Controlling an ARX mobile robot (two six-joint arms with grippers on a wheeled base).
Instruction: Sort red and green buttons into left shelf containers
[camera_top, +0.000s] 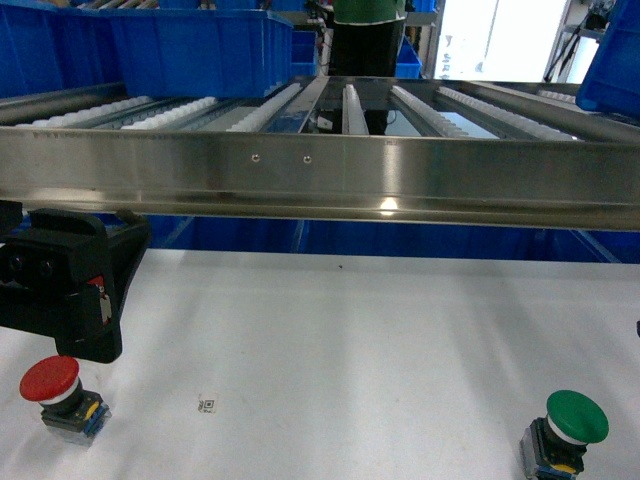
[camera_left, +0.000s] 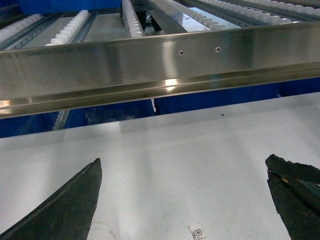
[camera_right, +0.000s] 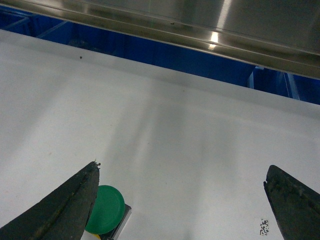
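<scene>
The red button (camera_top: 50, 385) stands upright on the white table at the front left. Far to the right stands the green button (camera_top: 570, 425), also upright. My left gripper (camera_left: 183, 165) is open wide over bare table, nothing between its fingers; its black body (camera_top: 70, 290) hangs just above and behind the red button. My right gripper (camera_right: 183, 167) is open too, and the green button (camera_right: 106, 209) sits just inside its left finger (camera_right: 82, 200), apart from the other finger. A big blue container (camera_top: 150, 50) rests on the rack at the upper left.
A steel roller rack (camera_top: 320, 165) spans the whole width behind the table, its front beam low over the table's far edge. More blue bins (camera_top: 400, 240) show beneath it and another (camera_top: 612, 60) at the upper right. A small code sticker (camera_top: 207, 404) lies on the table.
</scene>
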